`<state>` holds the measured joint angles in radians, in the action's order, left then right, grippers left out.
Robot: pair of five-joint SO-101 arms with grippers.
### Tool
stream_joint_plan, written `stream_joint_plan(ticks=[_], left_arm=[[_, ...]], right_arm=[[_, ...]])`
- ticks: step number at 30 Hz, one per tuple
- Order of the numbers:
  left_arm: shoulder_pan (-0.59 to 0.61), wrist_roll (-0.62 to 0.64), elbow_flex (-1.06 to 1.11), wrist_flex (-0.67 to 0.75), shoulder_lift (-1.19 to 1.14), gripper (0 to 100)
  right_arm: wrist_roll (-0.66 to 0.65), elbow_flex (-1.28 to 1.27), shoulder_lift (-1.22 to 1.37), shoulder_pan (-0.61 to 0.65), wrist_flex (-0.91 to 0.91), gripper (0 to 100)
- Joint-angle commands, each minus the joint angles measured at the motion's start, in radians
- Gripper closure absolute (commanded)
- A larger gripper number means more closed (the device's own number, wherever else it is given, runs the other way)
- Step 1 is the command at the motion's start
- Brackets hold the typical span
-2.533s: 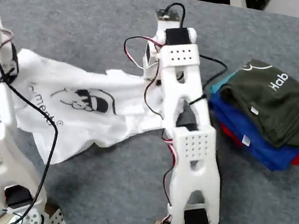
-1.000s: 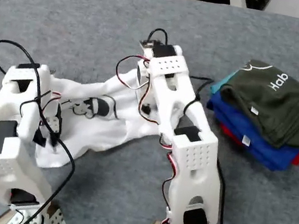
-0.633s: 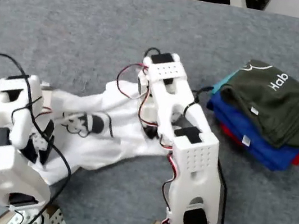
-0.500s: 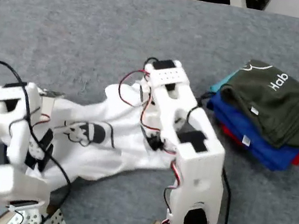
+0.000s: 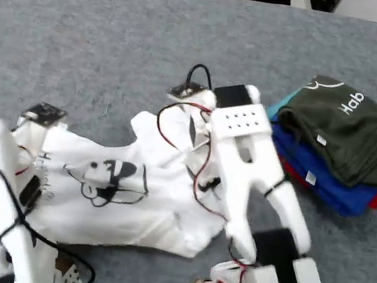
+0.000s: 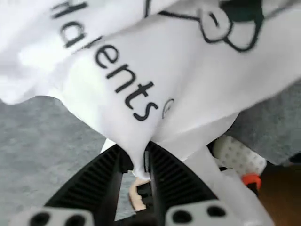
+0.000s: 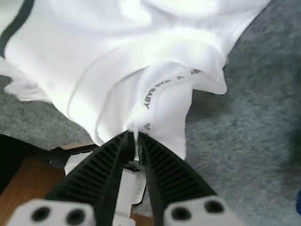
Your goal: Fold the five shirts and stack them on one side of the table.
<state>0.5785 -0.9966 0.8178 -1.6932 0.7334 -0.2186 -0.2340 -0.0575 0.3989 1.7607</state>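
pinched tight in left gripper (image 6: pixel 136 159) and right gripper (image 7: pixel 135 139) over fuzzy grey table (image 5: pixel 118 44): soft white shirt (image 5: pixel 119 192), rumpled, black print up.

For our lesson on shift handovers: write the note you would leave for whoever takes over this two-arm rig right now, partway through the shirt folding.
Left gripper: shut on an edge of the white shirt, near its printed lettering.
Right gripper: shut on a fold of the same shirt, by the neck label.
Things: the white shirt lies crumpled on the table between the arms; the stack of folded shirts sits on the right arm's side.
Done: four colours show in the stack, so seemingly four are folded.
Left: fold the white shirt and add it to the stack.
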Motion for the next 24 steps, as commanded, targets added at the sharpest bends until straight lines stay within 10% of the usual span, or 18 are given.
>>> stream_joint_plan(ticks=[1, 7, 24], left_arm=[[0.092, -0.058, -0.100, -0.021, 0.097, 98], [0.198, -0.114, -0.176, -0.021, 0.113, 98], [0.311, -0.218, -0.284, -0.020, 0.113, 98]], right_arm=[[-0.009, 0.071, -0.104, -0.013, 0.025, 92.7], [-0.011, 0.122, -0.159, -0.008, 0.025, 75.4], [-0.002, 0.653, 0.302, 0.001, -0.040, 75.3]])
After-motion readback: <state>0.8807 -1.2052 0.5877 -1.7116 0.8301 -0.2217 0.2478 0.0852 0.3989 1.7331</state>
